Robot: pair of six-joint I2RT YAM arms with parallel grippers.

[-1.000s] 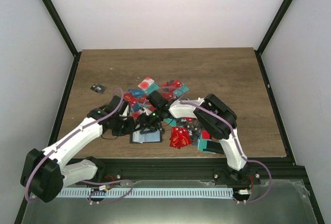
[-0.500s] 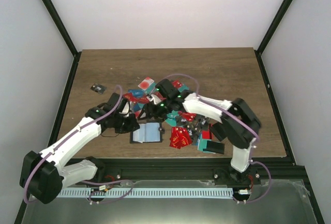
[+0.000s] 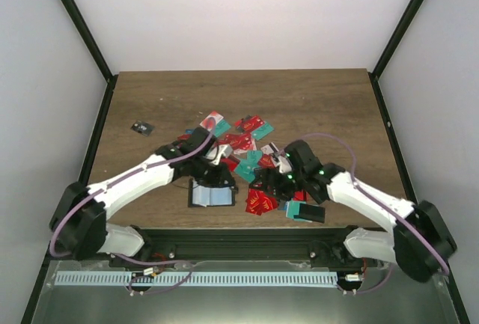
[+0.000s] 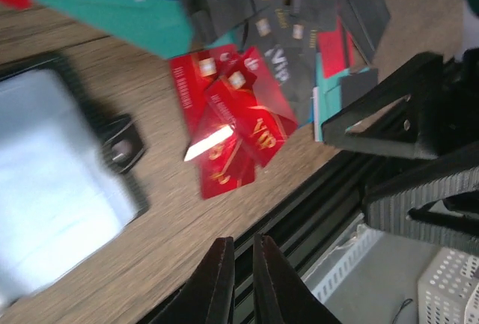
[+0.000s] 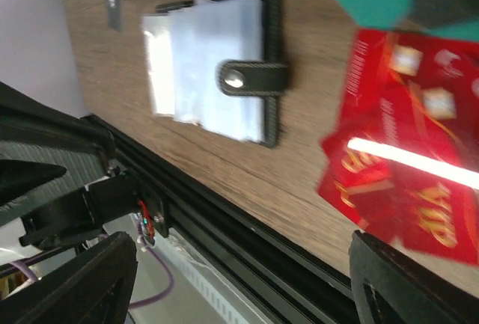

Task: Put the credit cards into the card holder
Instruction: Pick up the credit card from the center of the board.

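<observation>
Left pincer, tips pressed together and empty, hangs just above the open card holder in the top view. The holder's long side runs left-right at lower centre. Right of it lie red credit cards, nearest the right pincer, spread wide and empty. Earlier that arm reached across over the holder; it has swung right.
</observation>
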